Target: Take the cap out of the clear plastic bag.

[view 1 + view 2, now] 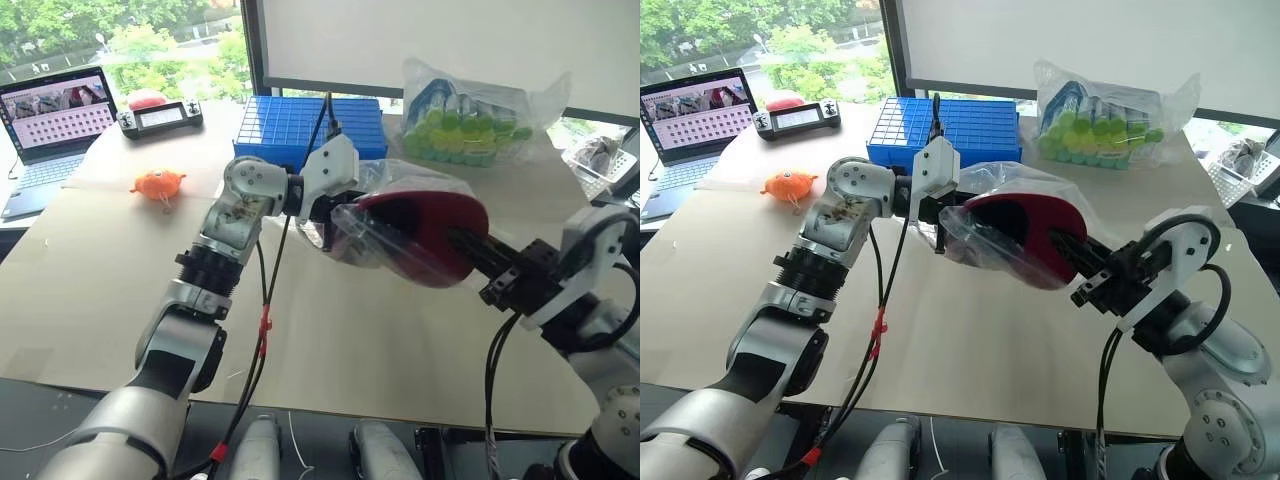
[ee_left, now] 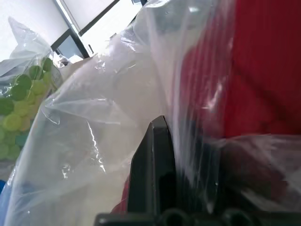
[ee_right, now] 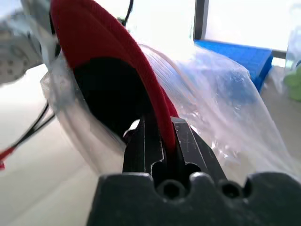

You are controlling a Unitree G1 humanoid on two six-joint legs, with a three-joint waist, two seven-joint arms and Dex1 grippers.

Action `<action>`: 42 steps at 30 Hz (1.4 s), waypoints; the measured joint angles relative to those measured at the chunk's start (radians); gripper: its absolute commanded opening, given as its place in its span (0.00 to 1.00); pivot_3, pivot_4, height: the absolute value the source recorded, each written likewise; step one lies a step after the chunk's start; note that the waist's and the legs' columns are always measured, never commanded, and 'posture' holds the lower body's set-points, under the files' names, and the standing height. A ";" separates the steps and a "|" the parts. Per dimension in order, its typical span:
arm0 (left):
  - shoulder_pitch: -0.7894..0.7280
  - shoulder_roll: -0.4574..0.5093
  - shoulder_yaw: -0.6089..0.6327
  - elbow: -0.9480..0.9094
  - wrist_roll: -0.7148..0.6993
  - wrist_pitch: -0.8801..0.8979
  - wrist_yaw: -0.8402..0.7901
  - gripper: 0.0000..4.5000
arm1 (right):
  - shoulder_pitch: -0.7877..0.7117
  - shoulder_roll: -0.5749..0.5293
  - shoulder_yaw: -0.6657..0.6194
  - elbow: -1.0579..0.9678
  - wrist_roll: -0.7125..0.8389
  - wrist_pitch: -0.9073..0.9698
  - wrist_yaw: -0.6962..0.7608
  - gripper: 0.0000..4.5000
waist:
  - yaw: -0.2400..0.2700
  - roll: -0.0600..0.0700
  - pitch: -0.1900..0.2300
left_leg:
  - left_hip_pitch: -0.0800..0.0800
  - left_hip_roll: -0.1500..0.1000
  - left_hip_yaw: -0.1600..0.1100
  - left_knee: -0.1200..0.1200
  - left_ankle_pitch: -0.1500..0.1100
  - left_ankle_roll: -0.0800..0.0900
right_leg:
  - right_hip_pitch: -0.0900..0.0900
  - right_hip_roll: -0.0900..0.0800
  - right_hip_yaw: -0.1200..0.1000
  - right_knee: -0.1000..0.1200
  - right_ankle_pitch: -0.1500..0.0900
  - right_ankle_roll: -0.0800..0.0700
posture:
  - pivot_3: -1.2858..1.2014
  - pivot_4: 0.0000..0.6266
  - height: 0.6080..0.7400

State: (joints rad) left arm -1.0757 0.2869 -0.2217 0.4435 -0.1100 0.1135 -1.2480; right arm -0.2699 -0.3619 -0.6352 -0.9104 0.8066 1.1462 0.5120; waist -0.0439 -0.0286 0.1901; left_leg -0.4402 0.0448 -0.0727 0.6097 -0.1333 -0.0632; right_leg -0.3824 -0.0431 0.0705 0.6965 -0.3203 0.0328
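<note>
the right claw (image 3: 160,141) was clenched on the stiff brim of the soft, light cap (image 1: 1035,235); the left claw (image 1: 940,240) pinched the thin, slippery clear plastic bag (image 1: 985,245) beside it.

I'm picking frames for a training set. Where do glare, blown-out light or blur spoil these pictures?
Right wrist view: the window behind is blown out white, and the thin clear plastic bag and left edge are soft. Left wrist view: glossy streaks on the bag veil the dark red fabric cap. Left eye view: evenly lit, with highlights on the bag.

Bright window daylight, blurry wrist views
</note>
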 measured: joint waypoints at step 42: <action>0.442 0.204 0.049 0.137 -0.031 -0.765 -0.019 0.37 | 0.146 -0.581 0.890 0.723 -1.196 -1.222 -0.246 0.00 | 0.001 0.006 -0.005 | 0.006 -0.001 0.001 -0.002 0.002 0.003 | 0.006 -0.001 0.001 -0.002 -0.001 -0.001 | 0.52 0.24 0.92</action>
State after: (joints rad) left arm -0.6336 0.4913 -0.1730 0.5803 -0.1410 -0.6513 -1.2671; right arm -0.1243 -0.9425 0.2549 -0.1869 -0.3889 -0.0761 0.2656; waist -0.0428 -0.0222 0.1846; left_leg -0.4346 0.0441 -0.0719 0.6080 -0.1318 -0.0603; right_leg -0.3768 -0.0437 0.0716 0.6943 -0.3209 0.0319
